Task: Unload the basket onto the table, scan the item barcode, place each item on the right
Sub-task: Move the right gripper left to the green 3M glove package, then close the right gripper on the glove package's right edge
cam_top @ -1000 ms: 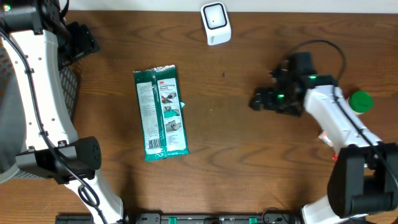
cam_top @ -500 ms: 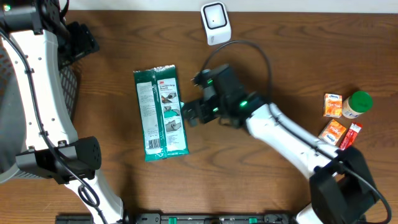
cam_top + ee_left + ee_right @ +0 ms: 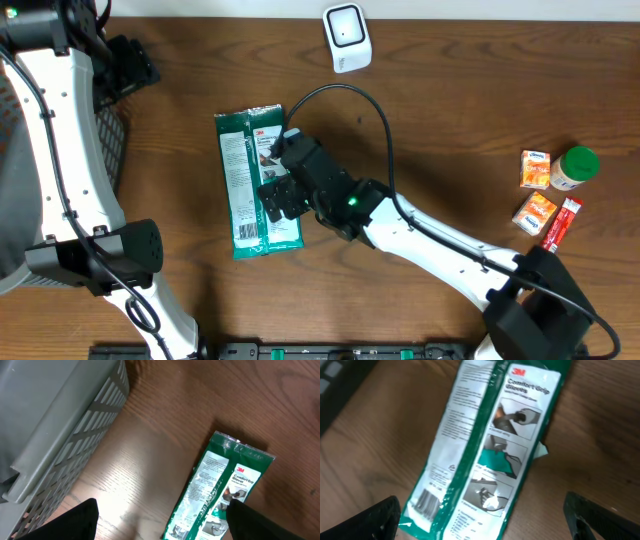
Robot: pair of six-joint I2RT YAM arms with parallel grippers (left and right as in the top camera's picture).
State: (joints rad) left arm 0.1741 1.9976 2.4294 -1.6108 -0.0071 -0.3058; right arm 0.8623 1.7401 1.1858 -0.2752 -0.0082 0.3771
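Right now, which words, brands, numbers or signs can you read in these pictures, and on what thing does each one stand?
"3M": in red, at the top of the green package.
"Comfort Grip Gloves": just under it, on the same package.
Too small or blurred to read: the fine print on its white panel and the digits at the barcode.
Too small to read: labels on the small packets and the green-lidded jar.
White scanner: no text visible.

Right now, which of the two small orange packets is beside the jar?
The upper packet, right beside the green-lidded jar. The other packet lies lower in the overhead view, next to the red stick.
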